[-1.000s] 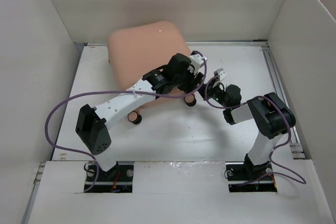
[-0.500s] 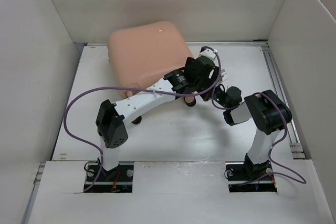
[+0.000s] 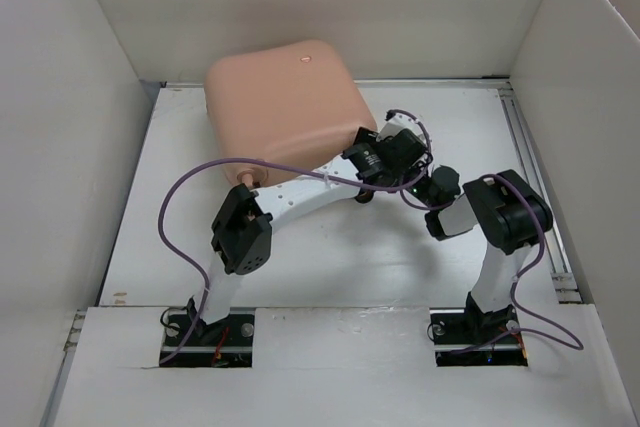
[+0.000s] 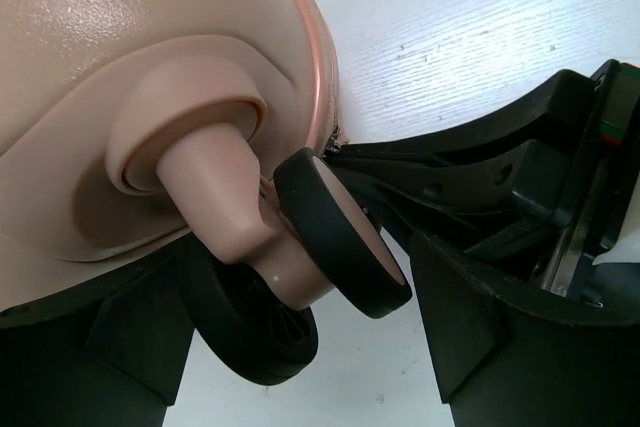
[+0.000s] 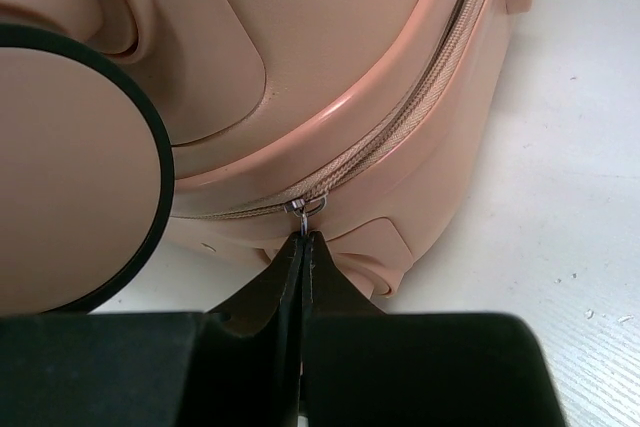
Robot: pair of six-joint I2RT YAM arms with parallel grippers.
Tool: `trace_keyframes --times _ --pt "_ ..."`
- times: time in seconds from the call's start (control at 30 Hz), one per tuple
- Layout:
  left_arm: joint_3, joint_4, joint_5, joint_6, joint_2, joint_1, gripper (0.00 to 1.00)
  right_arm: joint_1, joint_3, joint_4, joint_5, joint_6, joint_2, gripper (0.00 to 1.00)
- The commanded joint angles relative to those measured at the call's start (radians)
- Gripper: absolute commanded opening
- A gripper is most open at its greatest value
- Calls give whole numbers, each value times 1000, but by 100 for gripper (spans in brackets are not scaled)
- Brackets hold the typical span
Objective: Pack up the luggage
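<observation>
The small salmon-pink hard-shell suitcase lies shut, flat on the white table, towards the back left. Its wheeled end faces the two arms, and both grippers crowd its near right corner.

The right gripper is the one that matters here. Its two black fingers are pressed tight together, tips pinched on the small metal zipper pull where it hangs from the seam. From those jaws the pink zipper track runs up and away to the right, curving along the shell's rounded edge, so any drag has to follow that curve rather than a straight line. I cannot tell from here which stretch of the track is already closed.

The left gripper stands wide, one finger either side of a pink-faced, black-tyred caster wheel on that same corner, gripping nothing. It sits just beside the right gripper, so close that the other's black body fills the edge of its own view.

My guess is that the zip is being worked round, with the right arm nearer and already attached. The left arm looks placed to steady the case, though with so little room between the two, they could foul each other.
</observation>
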Motion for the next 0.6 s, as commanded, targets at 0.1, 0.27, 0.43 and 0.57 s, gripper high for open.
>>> trace_keyframes --times 0.1,0.27,0.43,0.57 --pt "63 -39 -53 -86 -7 34 75 44 -14 367 -67 13 36 0" --pt "51 2 -71 -86 -33 34 75 44 -14 358 -78 13 36 0" --pt "21 45 -131 -58 -33 34 66 34 -5 349 -87 13 36 0" --pt "-1 55 -93 -42 -23 57 42 34 6 331 -96 13 36 0"
